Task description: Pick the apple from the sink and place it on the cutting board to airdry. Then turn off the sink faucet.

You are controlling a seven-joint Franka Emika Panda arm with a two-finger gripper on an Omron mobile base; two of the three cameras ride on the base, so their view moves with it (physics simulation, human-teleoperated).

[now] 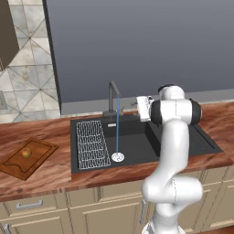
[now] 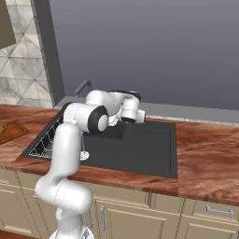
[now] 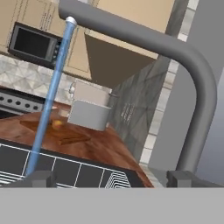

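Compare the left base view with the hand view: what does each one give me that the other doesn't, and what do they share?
Left base view alone: the whole black sink, its white drain strainer, the lower cabinet drawers, and the arm reaching toward the tap.

Hand view alone: a microwave, a toaster, a stove edge, and the open jaws at the bottom of the frame.

Both: the sink faucet with water running, the wire rack, and the apple resting on the cutting board.

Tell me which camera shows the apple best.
The left base view: the apple sits in plain sight on the cutting board. The hand view shows it small and distant; in the right base view just a sliver of it shows at the left edge.
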